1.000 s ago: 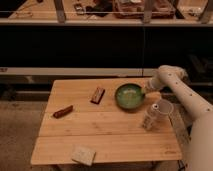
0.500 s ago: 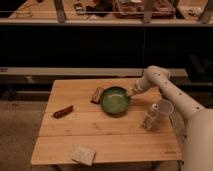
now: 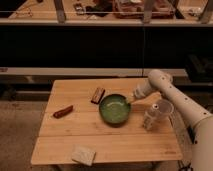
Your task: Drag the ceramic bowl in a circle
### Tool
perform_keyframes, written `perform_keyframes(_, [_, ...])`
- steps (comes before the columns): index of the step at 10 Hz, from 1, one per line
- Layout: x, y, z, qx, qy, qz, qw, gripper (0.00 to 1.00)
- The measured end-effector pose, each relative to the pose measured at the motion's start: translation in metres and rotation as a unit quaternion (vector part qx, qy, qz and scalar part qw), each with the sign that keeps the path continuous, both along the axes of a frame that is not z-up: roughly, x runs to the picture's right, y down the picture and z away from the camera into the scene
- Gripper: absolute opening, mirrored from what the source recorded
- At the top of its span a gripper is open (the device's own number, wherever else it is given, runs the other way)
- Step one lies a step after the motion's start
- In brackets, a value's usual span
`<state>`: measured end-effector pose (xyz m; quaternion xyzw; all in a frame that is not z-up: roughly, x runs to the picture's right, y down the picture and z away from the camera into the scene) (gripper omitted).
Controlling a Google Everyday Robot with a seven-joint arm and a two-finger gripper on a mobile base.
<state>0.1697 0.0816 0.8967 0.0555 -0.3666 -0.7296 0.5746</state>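
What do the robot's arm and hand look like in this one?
The arm is white, with smooth rounded tubular segments and a bulbous joint; no cables show, only small dark dots along it. The hand, at the right rim of the glossy green ceramic bowl, looks small and pale.

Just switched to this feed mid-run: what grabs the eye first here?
The glossy green ceramic bowl stands out, sitting near the middle of the wooden table. The gripper is at its right rim, on the end of the white arm. To the right of the bowl a clear plastic cup stands upright, under the arm.
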Motion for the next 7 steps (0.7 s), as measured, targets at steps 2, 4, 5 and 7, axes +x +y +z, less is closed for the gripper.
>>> perform_keyframes(2, [0.019, 0.010, -0.004, 0.000, 0.012, -0.010, 0.9999, 0.10])
perform_keyframes(4, [0.048, 0.012, -0.003, 0.007, 0.042, -0.013, 0.9990, 0.10])
perform_keyframes(5, [0.065, 0.008, -0.001, 0.010, 0.065, -0.006, 0.9978, 0.10])
perform_keyframes(7, [0.087, -0.016, 0.001, 0.025, 0.104, 0.018, 0.9941, 0.10])
